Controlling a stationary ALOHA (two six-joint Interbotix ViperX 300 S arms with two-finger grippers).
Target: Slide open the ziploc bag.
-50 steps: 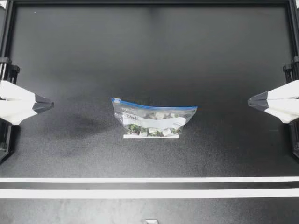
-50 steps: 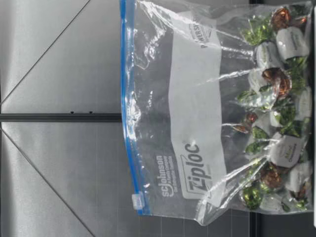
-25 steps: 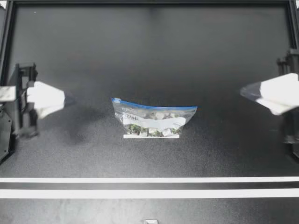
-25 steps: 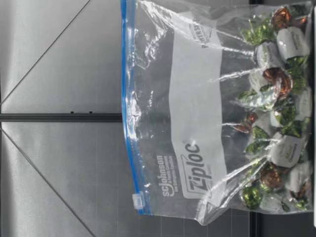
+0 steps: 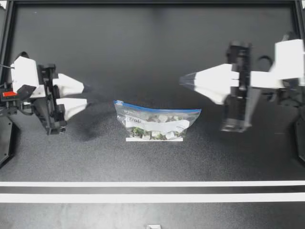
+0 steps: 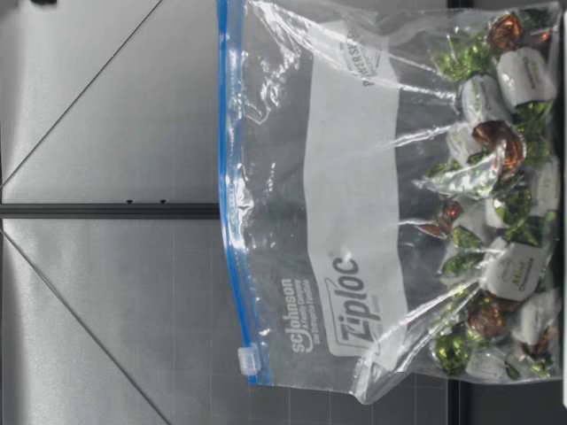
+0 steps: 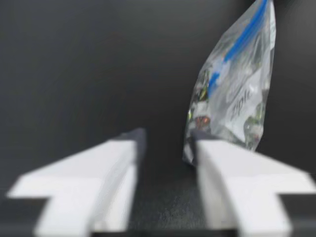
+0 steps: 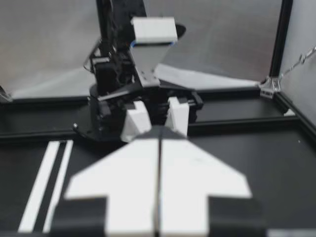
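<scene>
Both arms have swung in from the bench (image 5: 152, 47) edges since half a second ago; the ziploc bag (image 5: 157, 120) has not shifted.

Top view:
- One bag stands mid-bench. It is clear film with a blue seal strip.
- Slider (image 5: 118, 102) sits at the end toward the left tool (image 5: 86, 94).
- Left tool has two white fingers parted and holds nothing. It is well apart from the bag.
- Right tool (image 5: 183, 81) is smeared by motion. It tapers to a single point near the bag's other end and is empty.
- Two white tape stripes (image 5: 152, 183) cross the bench.

Low view:
- The bag is upright and crinkled, with one end cut off.
- The slider is a small pale clip on the blue track.
- Sweets (image 6: 496, 177) in green, white and brown wrappers are heaped at the bottom. They overlap too much to count.

Left wrist view:
- The view is soft.
- The bag is ahead of the parted fingers, off to one side. Its lower corner is hidden behind one fingertip.

Right wrist view:
- The fingers are pressed flat together with nothing between them.
- The left arm faces them, blurred.
</scene>
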